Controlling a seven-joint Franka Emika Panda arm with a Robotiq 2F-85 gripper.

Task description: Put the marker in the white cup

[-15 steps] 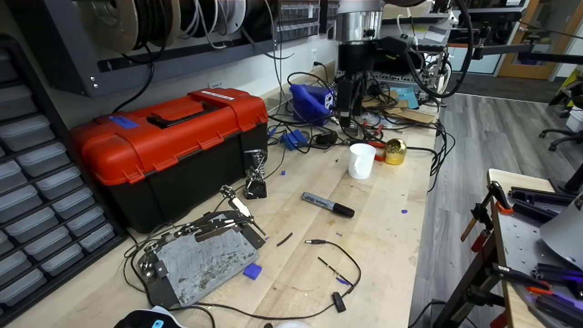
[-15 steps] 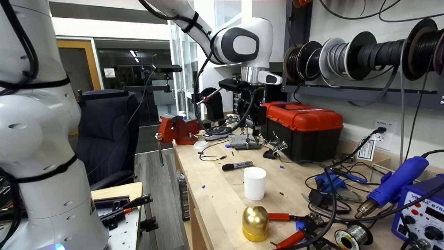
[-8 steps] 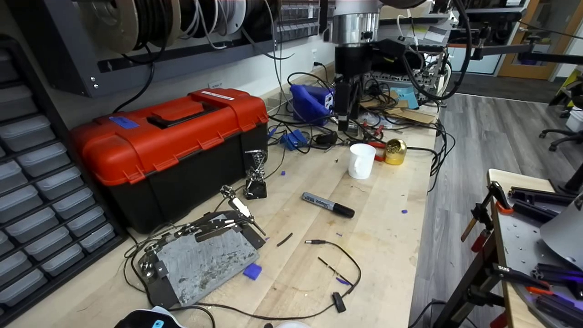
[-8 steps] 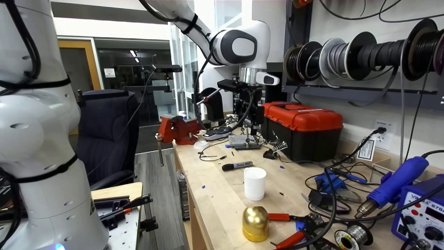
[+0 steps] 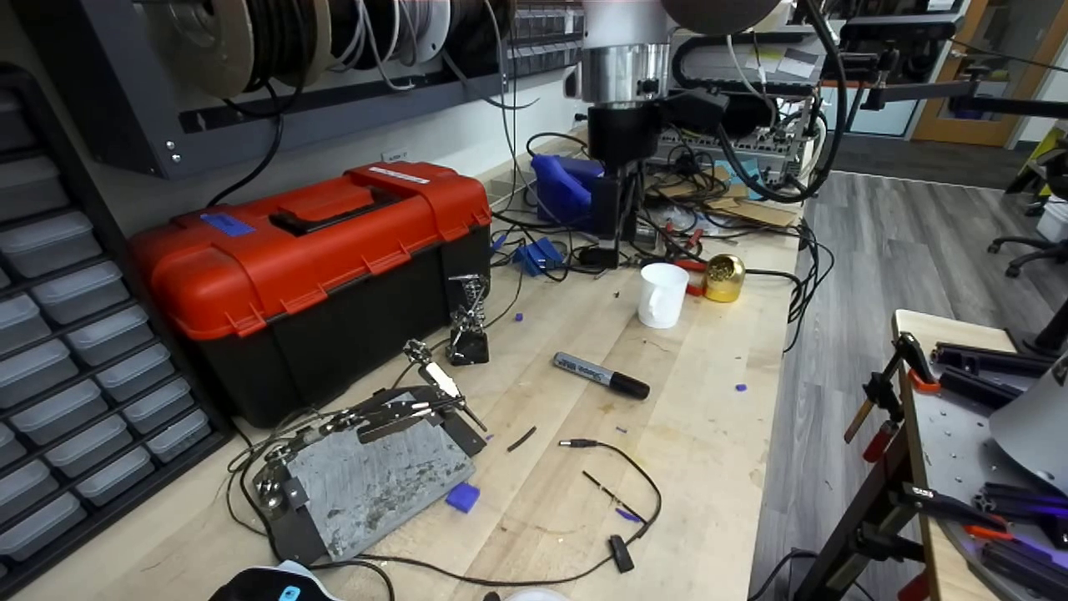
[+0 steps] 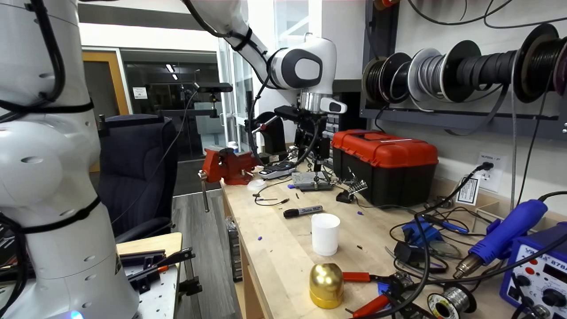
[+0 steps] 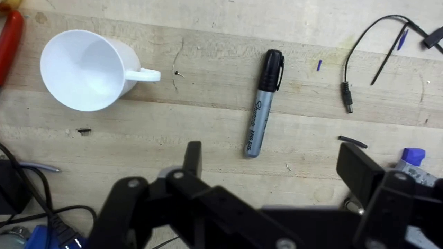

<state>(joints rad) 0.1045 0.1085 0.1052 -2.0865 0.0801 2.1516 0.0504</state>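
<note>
The marker (image 7: 263, 103), grey with a black cap, lies flat on the wooden table. It also shows in both exterior views (image 5: 601, 375) (image 6: 303, 211). The white cup (image 7: 90, 71) stands upright with its handle towards the marker; both exterior views show it too (image 5: 663, 295) (image 6: 325, 235). My gripper (image 7: 269, 155) is open and empty above the table. In the wrist view the marker's grey end lies ahead of the wide gap between the fingers (image 7: 193, 159). The gripper hangs above table height in both exterior views (image 5: 607, 250) (image 6: 317, 164).
The red toolbox (image 5: 317, 275) stands along the wall side. A helping-hand stand (image 5: 469, 325) and a grey plate (image 5: 384, 480) are near it. A gold tip cleaner (image 6: 326, 285), red-handled pliers (image 6: 374, 305) and tangled cables (image 6: 425, 248) lie beyond the cup.
The arm and gripper have moved a little to the left in both exterior views. The marker and cup have not moved.
</note>
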